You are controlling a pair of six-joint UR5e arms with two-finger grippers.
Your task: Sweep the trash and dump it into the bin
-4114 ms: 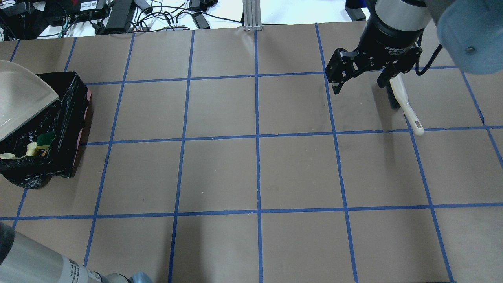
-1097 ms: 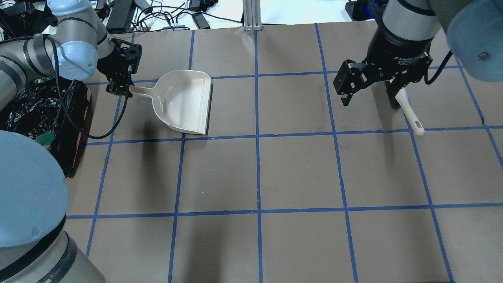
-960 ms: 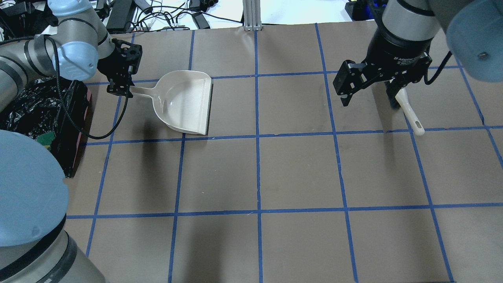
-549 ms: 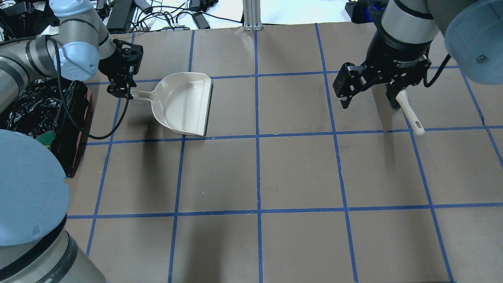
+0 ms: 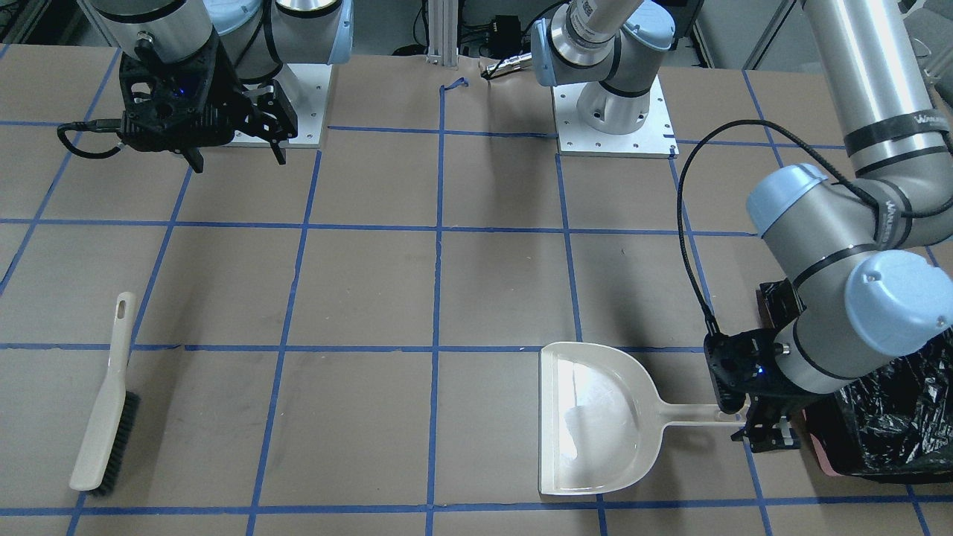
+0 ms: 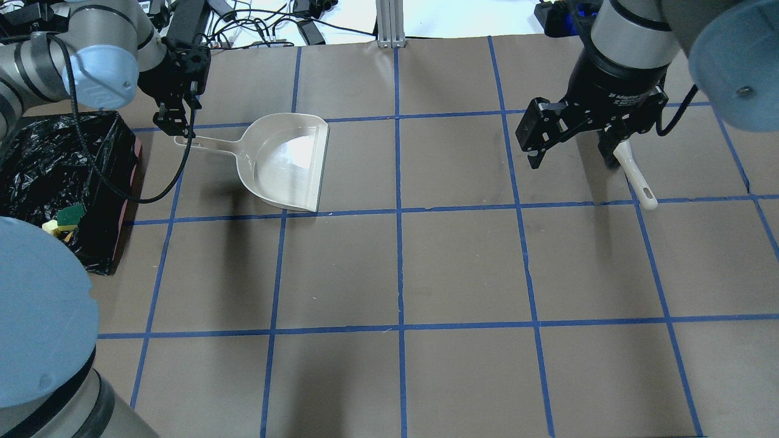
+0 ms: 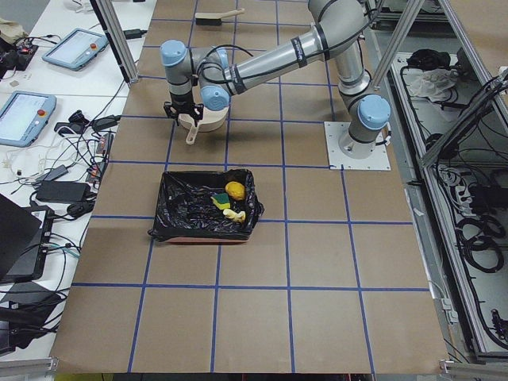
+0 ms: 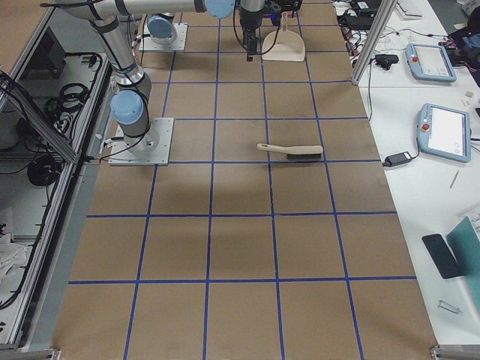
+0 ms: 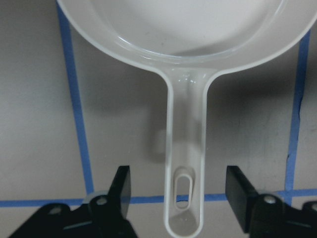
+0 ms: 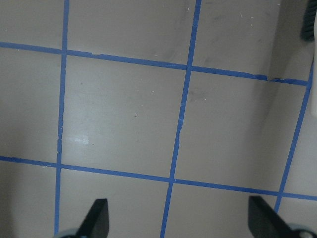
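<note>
Since half a second ago, the left gripper (image 6: 176, 118) has let go of the cream plastic dustpan (image 6: 286, 164) on the brown paper-covered table with its blue tape grid (image 6: 462, 267). The dustpan lies flat and empty in the far-left part of the table, mouth toward the middle. On the left wrist camera I read the fingers as spread, one on either side of the handle's slotted end and touching neither side.

The right gripper (image 6: 571, 155) is likewise spread, with nothing between its fingers. It hovers toward the far-right corner, above the cream-handled hand brush with dark bristles (image 5: 104, 417), which lies on the table.

The rectangular bin lined with a crinkly black plastic bag (image 6: 115, 182) stands at the left edge. Inside it I see the trash: a yellow wedge sponge with green backing (image 6: 70, 215), a pale cream slice (image 7: 233, 215) and a rounded brownish-yellow lump (image 7: 235, 191). I find no trash on the table in any view.

Assessment: sweeping and dumping look complete, and both tools are set down and released. At most, retracting both arms remains.
</note>
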